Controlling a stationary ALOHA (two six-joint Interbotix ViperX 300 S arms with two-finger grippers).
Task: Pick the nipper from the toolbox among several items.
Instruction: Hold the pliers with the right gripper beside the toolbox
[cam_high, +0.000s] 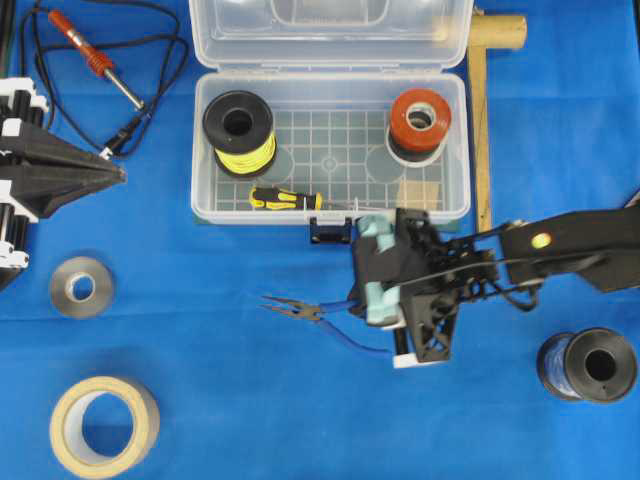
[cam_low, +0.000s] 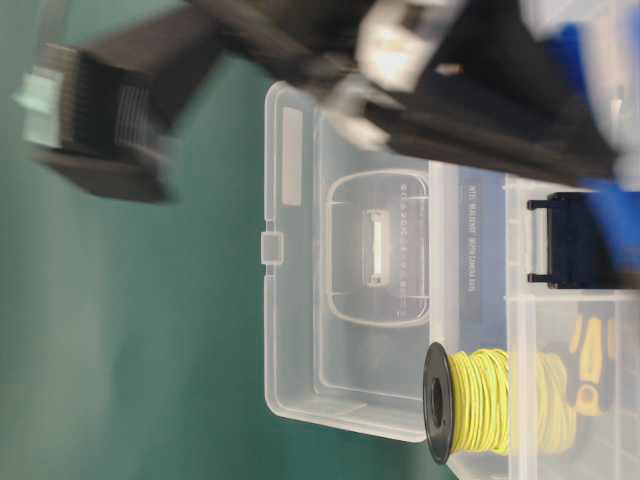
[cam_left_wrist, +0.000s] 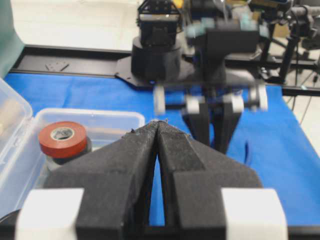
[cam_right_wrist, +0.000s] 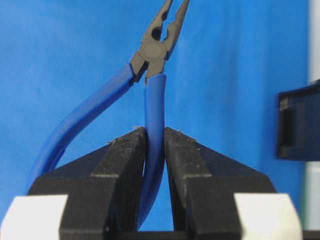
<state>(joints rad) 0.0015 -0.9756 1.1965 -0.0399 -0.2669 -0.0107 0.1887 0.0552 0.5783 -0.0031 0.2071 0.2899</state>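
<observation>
A blue cloth-covered tabletop (cam_high: 250, 400) is seen from above. At its far edge a clear plastic rectangular toolbox (cam_high: 455, 150) with its hinged lid open is placed. In front of the toolbox, outside it, the blue-handled nipper with thin dark metal jaws (cam_high: 310, 315) is held by the right hand (cam_right_wrist: 155, 150), clamped on one handle. The left hand (cam_high: 115, 175), pressed closed and empty, is kept at the tabletop's left.

A blue cloth-covered table (cam_high: 200, 350) carries the open toolbox (cam_high: 205, 195) at far centre, a soldering iron (cam_high: 95, 60) far left, a grey tape roll (cam_high: 81, 287) and beige tape roll (cam_high: 104, 426) near left, a blue wire spool (cam_high: 587, 365) near right.
</observation>
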